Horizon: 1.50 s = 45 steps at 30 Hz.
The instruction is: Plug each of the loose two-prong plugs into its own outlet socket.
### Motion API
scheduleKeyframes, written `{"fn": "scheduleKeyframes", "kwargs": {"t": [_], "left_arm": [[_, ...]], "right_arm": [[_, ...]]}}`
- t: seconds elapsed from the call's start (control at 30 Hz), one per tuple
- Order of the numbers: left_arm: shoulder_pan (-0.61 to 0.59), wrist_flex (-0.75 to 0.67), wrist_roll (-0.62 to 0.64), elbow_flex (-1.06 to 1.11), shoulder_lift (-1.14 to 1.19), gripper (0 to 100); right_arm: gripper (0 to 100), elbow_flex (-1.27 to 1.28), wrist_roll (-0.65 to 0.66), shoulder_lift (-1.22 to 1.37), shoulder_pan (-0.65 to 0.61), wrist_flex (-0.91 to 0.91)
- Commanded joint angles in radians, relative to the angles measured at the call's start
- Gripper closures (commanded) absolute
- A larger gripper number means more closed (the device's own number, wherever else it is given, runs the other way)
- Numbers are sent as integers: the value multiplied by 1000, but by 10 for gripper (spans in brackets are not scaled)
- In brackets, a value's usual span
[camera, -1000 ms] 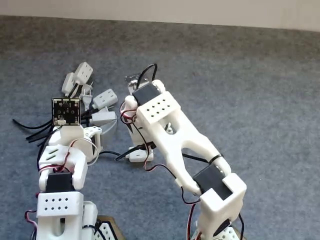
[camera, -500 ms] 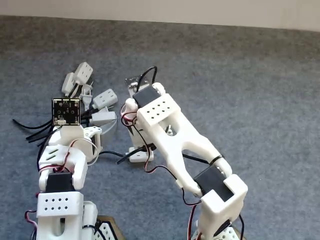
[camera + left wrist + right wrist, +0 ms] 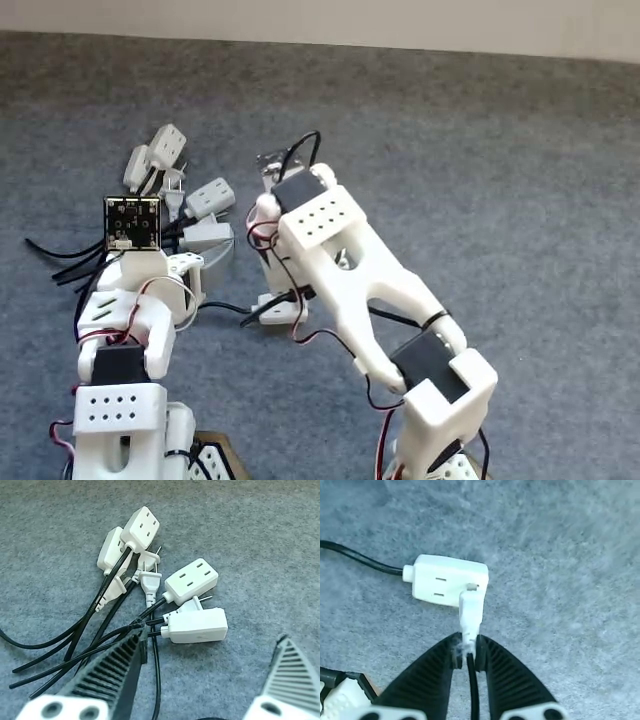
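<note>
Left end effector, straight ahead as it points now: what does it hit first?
Likely the nearest white outlet block, lying just ahead of the open left end effector; the loose plugs sit beyond it. Depth is unclear.

Grey short-pile carpet [image 3: 520, 180] across the whole surface, evenly lit with soft shadows, pale strip [image 3: 400, 20] along the far edge, brown board [image 3: 228, 452] corner at the near edge.

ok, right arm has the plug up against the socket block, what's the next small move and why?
Probably a short push of the plug straight into the socket block, with the right arm's jaws kept shut on it. In the right wrist view a bare prong shows where plug meets block, so the plug looks lined up but not seated.
</note>
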Motion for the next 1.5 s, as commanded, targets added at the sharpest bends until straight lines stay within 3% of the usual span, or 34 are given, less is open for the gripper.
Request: {"fn": "scheduleKeyframes", "kwargs": {"t": [0.0, 1.0, 1.47], "left_arm": [[-2, -18, 2, -10, -10, 617], [-1, -15, 2, -10, -10, 617], [1, -14, 2, -10, -10, 617]], "right_arm": [[993, -1, -2, -8, -16, -5], [993, 42, 46, -7, 39, -51], [993, -194, 41, 288, 62, -13]]}}
